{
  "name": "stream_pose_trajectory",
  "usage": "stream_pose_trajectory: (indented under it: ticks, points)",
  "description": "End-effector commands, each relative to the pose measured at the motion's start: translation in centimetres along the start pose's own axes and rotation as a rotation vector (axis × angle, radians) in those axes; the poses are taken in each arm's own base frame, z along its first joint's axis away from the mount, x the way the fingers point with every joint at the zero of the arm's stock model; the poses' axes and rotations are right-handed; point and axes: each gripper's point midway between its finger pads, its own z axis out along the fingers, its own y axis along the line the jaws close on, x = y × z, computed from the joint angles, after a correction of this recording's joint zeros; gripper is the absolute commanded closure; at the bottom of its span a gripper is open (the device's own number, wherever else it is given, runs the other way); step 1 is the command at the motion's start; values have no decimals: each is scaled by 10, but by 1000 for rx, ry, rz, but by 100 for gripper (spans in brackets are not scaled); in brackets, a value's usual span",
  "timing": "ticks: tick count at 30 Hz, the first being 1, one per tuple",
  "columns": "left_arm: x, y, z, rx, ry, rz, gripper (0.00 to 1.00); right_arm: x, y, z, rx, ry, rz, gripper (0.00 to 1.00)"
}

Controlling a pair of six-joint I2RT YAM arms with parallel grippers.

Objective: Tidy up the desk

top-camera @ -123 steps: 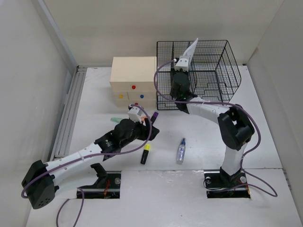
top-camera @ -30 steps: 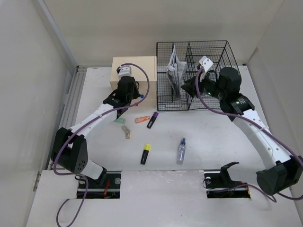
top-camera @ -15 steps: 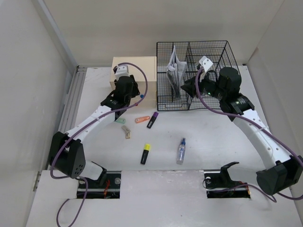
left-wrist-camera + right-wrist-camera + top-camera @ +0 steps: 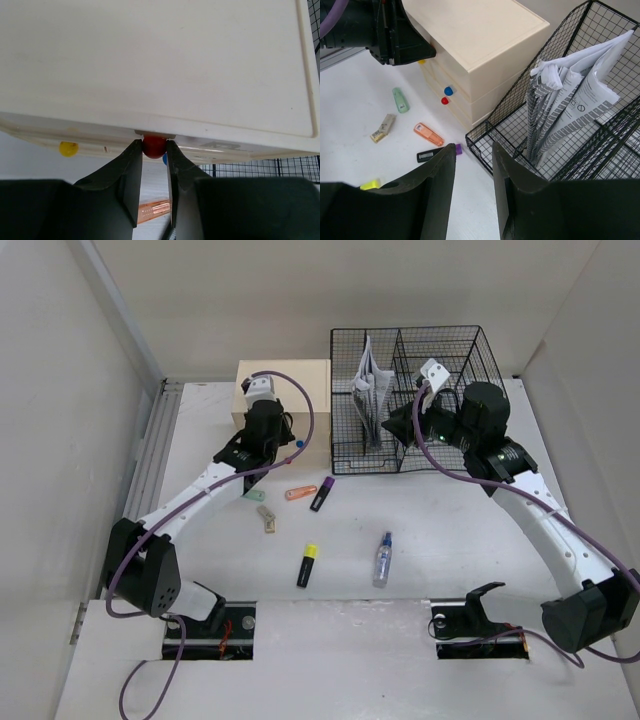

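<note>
On the white desk (image 4: 450, 530) stands a beige drawer box (image 4: 283, 390). My left gripper (image 4: 270, 432) is at its front, shut on the red knob (image 4: 154, 146) of the top drawer. A yellow knob (image 4: 68, 148) shows to the left, and a blue knob (image 4: 164, 159) peeks out behind the right finger. My right gripper (image 4: 474, 150) hangs open with nothing between its fingers, above the black wire basket (image 4: 440, 350). Folded papers (image 4: 570, 100) stand in the basket's left compartment.
Loose on the desk in front of the box: a green item (image 4: 252, 494), a beige item (image 4: 267, 519), an orange item (image 4: 300, 492), a black and purple marker (image 4: 322, 494), a black and yellow highlighter (image 4: 308, 565) and a small spray bottle (image 4: 382, 559).
The left arm went from the loose items to the drawer box and shifted slightly there over the last second. The right gripper let the papers go into the basket, then rose and moved aside.
</note>
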Motion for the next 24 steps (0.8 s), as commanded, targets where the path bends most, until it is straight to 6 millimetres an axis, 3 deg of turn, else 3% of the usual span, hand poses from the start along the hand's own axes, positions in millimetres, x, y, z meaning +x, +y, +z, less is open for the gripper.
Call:
stream_pose_trajectory:
  ticks: [1,2,3,5,6,9,10,17,20,21,22,23,24]
  points:
    - [-28,0,-5,-5,-75,-39,95,-8,4,1,-22,-26,-4,59]
    - [-26,1,-8,-5,-74,-52,95,-8,4,1,-22,-26,-4,59]
    - [-11,3,-10,-4,-48,-45,95,-4,4,2,-23,-19,0,59]
    - [-6,1,-20,15,-53,-69,95,-4,6,2,-32,-20,0,59]
    - [9,1,-23,24,-24,-64,95,-4,6,2,-32,-20,0,59]
    - [20,-7,-41,69,-20,-100,96,-4,8,2,-43,-21,0,59]
    - [36,-2,-44,65,5,-97,96,-4,8,2,-43,-21,0,58]
    - [59,-13,-82,132,21,-142,96,-4,11,2,-61,-23,0,58]
    - [59,-18,-94,147,16,-146,96,-1,12,2,-71,-17,-4,58]
    - [63,-14,-93,133,19,-140,95,-1,14,2,-83,-19,-15,53]
    - [63,-14,-93,133,19,-149,91,2,16,4,-104,-14,-20,49]
    - [62,-12,-92,122,11,-150,81,4,19,4,-120,-7,-30,46]
    - [64,-11,-92,115,20,-142,53,4,19,4,-132,-11,-69,42]
